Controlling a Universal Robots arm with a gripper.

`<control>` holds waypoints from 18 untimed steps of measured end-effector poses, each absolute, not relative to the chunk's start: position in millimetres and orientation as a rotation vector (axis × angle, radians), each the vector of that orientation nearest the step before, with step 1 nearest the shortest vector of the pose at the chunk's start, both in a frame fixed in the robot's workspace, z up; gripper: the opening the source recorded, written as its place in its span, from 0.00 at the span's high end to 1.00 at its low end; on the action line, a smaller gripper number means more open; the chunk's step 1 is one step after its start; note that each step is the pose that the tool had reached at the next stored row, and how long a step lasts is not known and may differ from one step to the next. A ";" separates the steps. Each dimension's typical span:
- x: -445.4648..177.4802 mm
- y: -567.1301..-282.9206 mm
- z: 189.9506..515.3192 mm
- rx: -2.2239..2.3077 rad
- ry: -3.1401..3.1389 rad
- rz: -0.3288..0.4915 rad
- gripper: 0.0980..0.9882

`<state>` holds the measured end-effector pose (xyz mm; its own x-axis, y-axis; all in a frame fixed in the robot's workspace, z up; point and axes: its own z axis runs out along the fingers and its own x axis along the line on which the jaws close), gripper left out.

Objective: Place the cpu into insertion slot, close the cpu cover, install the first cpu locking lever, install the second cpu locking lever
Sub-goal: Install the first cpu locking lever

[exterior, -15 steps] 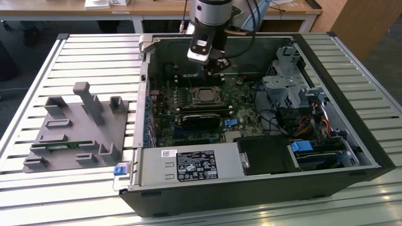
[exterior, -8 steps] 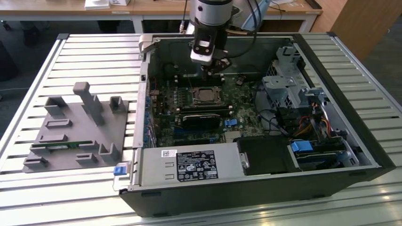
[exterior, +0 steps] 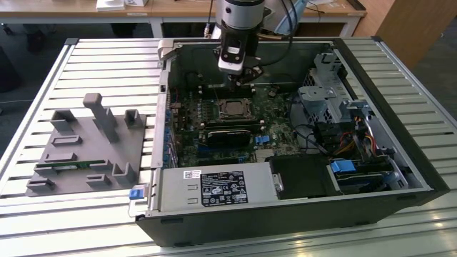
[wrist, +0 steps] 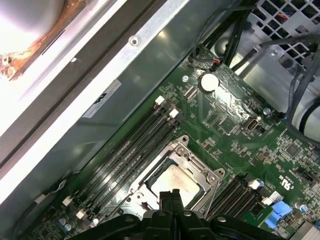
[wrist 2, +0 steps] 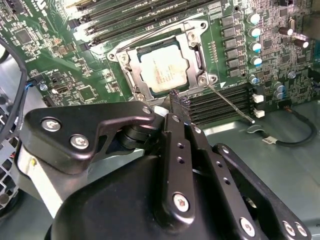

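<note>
The jaws, shut and empty, hang just above the chip (wrist 2: 162,70). It lies in its socket (wrist 2: 145,50) under the lowered metal frame (wrist 2: 199,61).

Above the cpu cover (wrist 2: 129,67) we find open air, with the gripper (wrist: 170,196) hanging there. Around the cover, a black card (exterior: 228,136), the drive cage (exterior: 321,96) and the case wall (exterior: 200,61) crowd us.

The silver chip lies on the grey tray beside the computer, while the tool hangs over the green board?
No: the cpu sits in the insertion slot on the green board, as the second wrist view shows; the tool does hang over it.
</note>
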<state>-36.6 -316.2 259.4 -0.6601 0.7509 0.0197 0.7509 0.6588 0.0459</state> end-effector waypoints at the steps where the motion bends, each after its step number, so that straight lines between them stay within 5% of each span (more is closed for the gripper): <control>1: -36.6 -316.2 259.4 1.287 2.864 0.078 0.99; 18: -36.6 -316.2 259.4 1.031 2.970 0.078 0.99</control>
<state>-36.6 -316.2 259.4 -0.7850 0.6192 0.0197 0.6194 0.7838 0.0459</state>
